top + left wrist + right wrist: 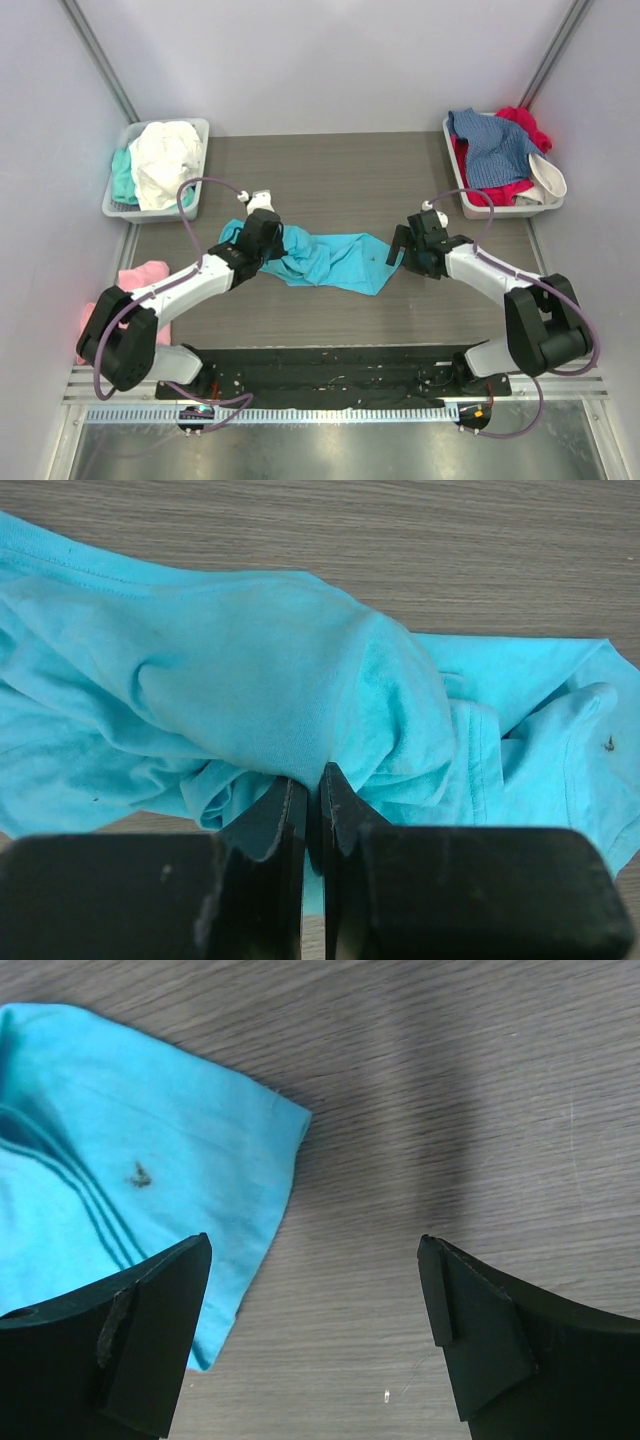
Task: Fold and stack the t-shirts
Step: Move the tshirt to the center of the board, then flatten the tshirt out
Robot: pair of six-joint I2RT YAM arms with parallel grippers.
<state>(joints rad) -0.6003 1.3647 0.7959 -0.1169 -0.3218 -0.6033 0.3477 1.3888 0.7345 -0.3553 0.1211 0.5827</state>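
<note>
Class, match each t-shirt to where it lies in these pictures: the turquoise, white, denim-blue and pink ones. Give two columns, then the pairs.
1 turquoise t-shirt
2 white t-shirt
3 denim-blue t-shirt
4 pink t-shirt

A in the right tray
B at the left edge of the table
C in the left tray
D across the middle of the table

Pairs: 1-D, 2-C, 3-A, 4-B
</note>
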